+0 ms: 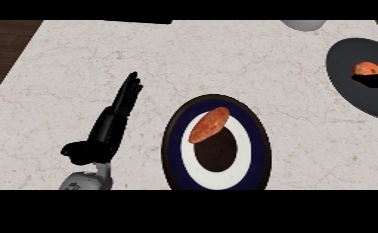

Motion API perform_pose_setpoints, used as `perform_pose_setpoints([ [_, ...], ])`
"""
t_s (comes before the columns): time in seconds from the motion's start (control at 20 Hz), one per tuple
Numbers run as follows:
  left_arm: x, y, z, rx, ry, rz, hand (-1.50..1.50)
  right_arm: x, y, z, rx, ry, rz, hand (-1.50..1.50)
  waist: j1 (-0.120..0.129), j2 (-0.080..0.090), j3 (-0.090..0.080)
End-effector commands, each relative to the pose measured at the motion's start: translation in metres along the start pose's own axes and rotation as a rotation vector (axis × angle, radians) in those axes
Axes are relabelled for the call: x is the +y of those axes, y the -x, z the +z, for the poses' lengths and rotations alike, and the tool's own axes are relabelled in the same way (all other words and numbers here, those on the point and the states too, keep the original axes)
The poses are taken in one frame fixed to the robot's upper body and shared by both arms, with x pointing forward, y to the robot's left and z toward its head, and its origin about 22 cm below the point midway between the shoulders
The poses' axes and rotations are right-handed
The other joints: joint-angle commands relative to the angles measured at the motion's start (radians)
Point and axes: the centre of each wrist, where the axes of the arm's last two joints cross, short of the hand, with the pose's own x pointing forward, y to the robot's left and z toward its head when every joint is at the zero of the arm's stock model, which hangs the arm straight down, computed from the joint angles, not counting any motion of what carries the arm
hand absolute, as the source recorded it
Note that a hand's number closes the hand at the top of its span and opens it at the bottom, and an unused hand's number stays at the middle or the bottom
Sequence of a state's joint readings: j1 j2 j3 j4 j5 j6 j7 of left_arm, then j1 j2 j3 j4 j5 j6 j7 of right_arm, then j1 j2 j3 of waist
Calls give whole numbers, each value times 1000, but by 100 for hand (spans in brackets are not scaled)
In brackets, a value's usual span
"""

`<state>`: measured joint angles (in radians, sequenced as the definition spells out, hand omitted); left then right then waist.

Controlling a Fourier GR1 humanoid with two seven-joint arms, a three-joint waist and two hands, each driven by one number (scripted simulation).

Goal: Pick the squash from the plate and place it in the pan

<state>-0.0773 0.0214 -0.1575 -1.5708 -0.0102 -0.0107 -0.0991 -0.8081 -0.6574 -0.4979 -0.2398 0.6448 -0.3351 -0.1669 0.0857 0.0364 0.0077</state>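
Pan point(347, 72) & pale obj point(303, 24) cut by frame edges; right hand's fingertips seen at the pan.

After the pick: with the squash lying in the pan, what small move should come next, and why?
Probably draw the right hand away from the squash. The left hand is open, fingers straight, resting on the counter left of the plate and holding nothing, and the squash lies in the pan. The pan sits at the right edge; part of the right hand shows over it.
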Motion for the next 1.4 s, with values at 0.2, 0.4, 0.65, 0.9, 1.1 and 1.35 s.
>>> perform_pose_setpoints([
  [0.2,-8,4,1,6,-4,-3,0,-5,-17,-6,-108,118,-269,-150,-7,1,3],
  [0.4,-3,-2,-6,0,-49,4,0,-24,2,-8,-118,153,-406,-150,-35,-8,0],
  [0.65,-5,12,12,24,-37,-7,0,-52,30,-7,-107,114,-546,-150,-42,-15,-2],
  [0.9,16,0,7,18,-67,-22,0,-77,85,10,-135,-26,-670,-150,-68,-26,-3],
  [1.1,1,11,2,29,-54,-6,0,-68,100,20,-210,-94,-708,-150,-66,-24,-3],
  [1.35,13,10,14,33,-57,-14,0,-65,115,30,-265,-117,-697,-150,-62,-26,-4],
])
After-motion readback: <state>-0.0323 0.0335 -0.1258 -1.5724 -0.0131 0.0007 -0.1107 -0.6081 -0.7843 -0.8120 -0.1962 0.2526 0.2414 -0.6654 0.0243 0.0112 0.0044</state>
